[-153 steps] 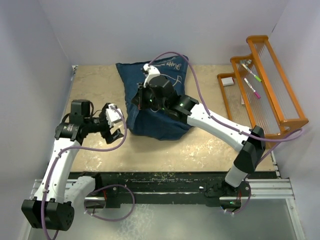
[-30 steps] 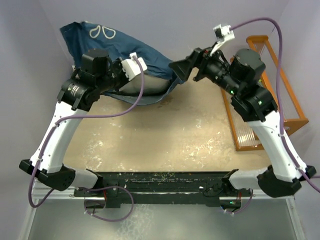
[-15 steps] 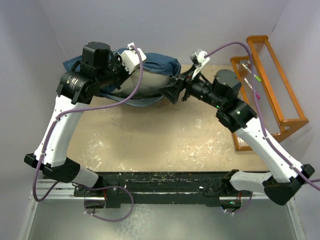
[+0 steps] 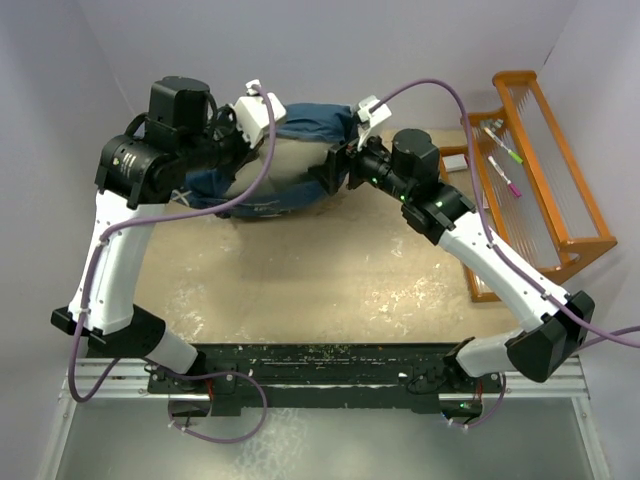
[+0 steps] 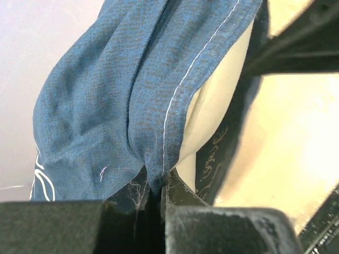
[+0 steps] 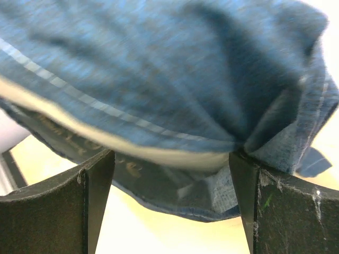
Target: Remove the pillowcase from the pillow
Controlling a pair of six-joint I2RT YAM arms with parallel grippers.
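The navy pillowcase [image 4: 312,120] hangs bunched above the back of the table, with the cream pillow [image 4: 288,165] showing out of its open mouth. My left gripper [image 4: 232,135], raised at the pillowcase's left end, is shut on its stitched hem [image 5: 157,177]; the pillow [image 5: 214,100] bulges just right of that pinch. My right gripper [image 4: 335,172] is at the right end, jaws wide open. Its fingers [image 6: 253,203] straddle the pillowcase [image 6: 175,69] and a thin strip of the pillow [image 6: 159,154]; the right finger touches the cloth.
An orange wire rack [image 4: 545,175] with markers stands along the table's right side, and a small white block [image 4: 455,160] lies beside it. Walls close in the back and left. The bare tan tabletop [image 4: 330,280] stretches toward the arms' bases.
The bundle was lifted above the table's rear. My right gripper moved left and lower to the pillowcase's right end, and its jaws narrowed, then widened again. The left grip held.
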